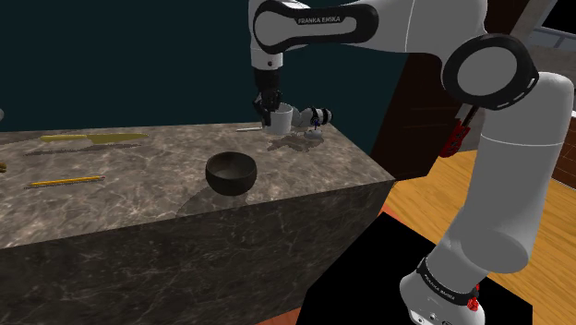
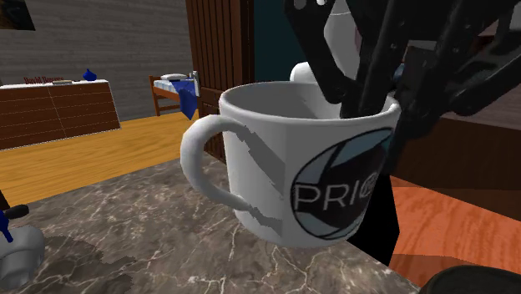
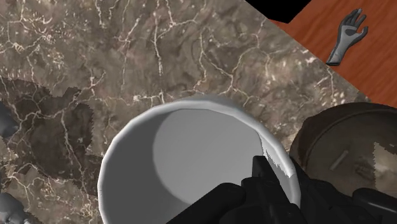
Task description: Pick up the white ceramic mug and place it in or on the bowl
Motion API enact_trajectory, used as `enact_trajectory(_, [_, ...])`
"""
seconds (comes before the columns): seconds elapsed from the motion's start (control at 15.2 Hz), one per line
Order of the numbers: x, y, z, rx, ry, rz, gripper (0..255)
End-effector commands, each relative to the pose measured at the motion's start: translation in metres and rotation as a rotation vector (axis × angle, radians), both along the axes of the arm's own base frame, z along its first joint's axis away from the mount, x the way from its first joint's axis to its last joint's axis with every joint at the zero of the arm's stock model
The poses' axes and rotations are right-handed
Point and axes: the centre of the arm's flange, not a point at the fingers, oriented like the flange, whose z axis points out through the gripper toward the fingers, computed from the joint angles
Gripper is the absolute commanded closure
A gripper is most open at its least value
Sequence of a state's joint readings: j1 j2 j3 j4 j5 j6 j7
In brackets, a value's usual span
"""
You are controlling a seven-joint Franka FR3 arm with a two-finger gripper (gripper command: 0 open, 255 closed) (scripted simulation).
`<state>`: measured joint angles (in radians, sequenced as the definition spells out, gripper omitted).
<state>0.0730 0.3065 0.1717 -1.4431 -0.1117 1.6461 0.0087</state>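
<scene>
A white mug (image 1: 281, 118) with a dark round logo hangs a little above the marble counter (image 1: 138, 198), its shadow on the stone beneath. My black gripper (image 1: 271, 105) is shut on the mug's rim, one finger inside and one outside the wall. Seen close in the second exterior view, the mug (image 2: 284, 171) has its handle away from the gripper (image 2: 380, 96). The dark bowl (image 1: 230, 173) sits on the counter nearer the front edge. In the wrist view the mug's opening (image 3: 191, 159) lies under the gripper (image 3: 270, 177), with the bowl (image 3: 343, 149) just beside it.
A small white and blue object (image 1: 317, 117) lies next to the mug. A yellow pencil (image 1: 65, 181) and a yellow-handled tool (image 1: 92, 138) lie toward the shoulder view's left. The counter's end drops off close to the mug. A grey hand-shaped thing (image 3: 348, 35) lies on the wooden floor.
</scene>
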Motion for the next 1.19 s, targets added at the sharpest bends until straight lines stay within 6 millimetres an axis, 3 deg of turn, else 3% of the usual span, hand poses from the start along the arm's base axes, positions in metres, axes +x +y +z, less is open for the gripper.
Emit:
enact_trajectory(0.0, [-0.001,0.026,0.002,0.0,0.0,-0.001,255])
enact_trajectory(0.73, [0.009,0.175,0.01,0.0,0.0,-0.001,255])
enact_trajectory(1.12, [0.009,0.175,-0.022,0.0,0.0,-0.001,255])
